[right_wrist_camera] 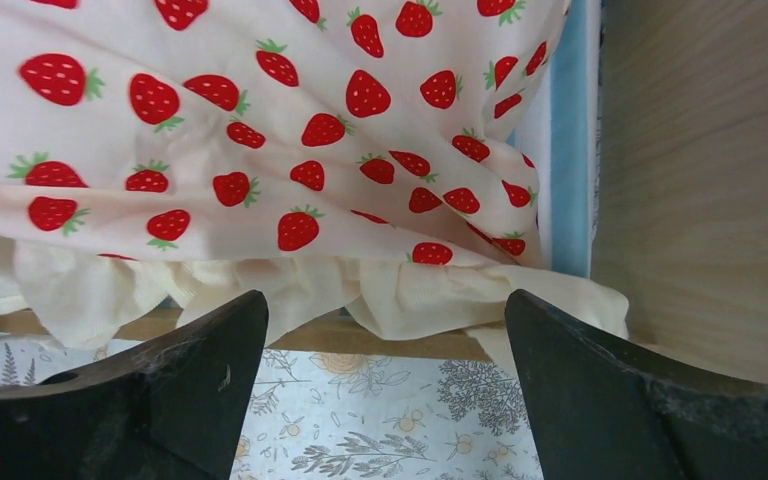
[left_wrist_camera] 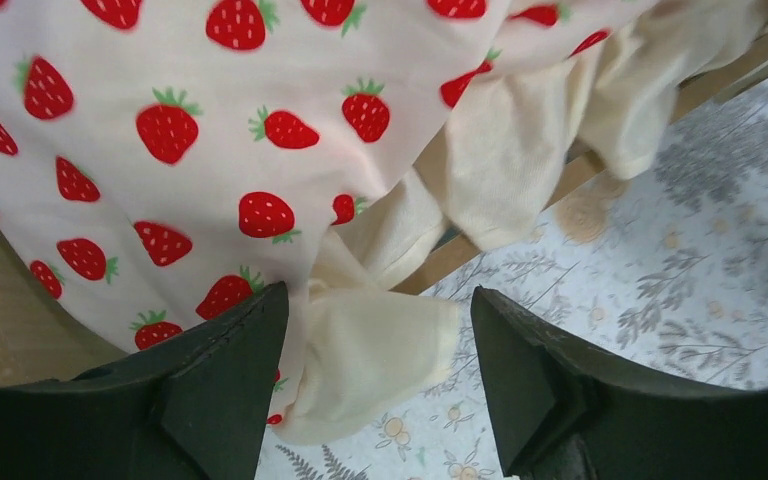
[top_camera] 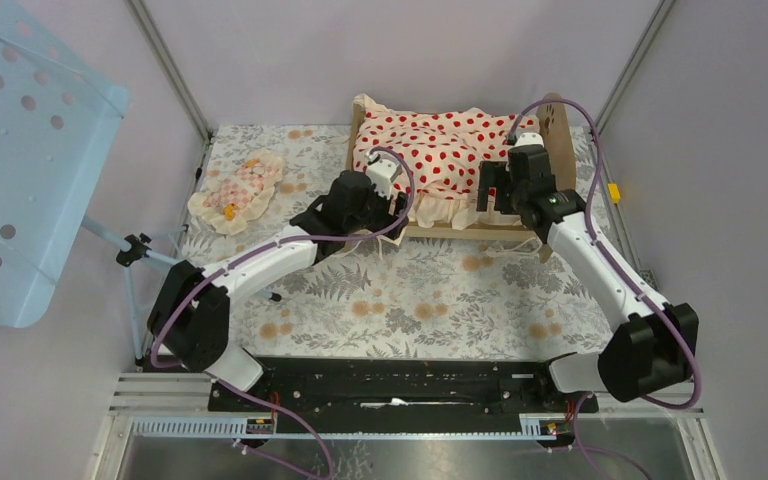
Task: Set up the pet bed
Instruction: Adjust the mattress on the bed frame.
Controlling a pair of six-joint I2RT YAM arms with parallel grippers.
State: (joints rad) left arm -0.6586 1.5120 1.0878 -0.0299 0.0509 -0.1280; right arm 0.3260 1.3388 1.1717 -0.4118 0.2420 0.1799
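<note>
Well left of the pet bed (top_camera: pixel 558 140): one pink checked pillow (top_camera: pixel 235 190), flat on the fern-print cloth (top_camera: pixel 410 300), probably parked there for a later step.

Just beside the bed's near left corner: left gripper (left_wrist_camera: pixel 380 330), jaws apart, a fold of cream ruffle hanging between the fingers (left_wrist_camera: pixel 230 360) yet not pinched.

On the bed: one strawberry-print blanket (top_camera: pixel 440 150), spread over the blue-edged mattress (right_wrist_camera: pixel 570 150), hem spilling over the near rail. Likely meant as the top cover.

At the bed's near right end, next to the headboard (right_wrist_camera: pixel 700 180): right gripper (right_wrist_camera: pixel 385 310), jaws wide apart, empty, hem just beyond the tips.

Both low at the near rail, one toward each end, seemingly so placed for drawing the cover even.

Bed itself: upright, long side toward the arms, just beyond both grippers.

Tally: one bed, one mattress, one blanket, one pillow, two grippers, neither holding anything.
</note>
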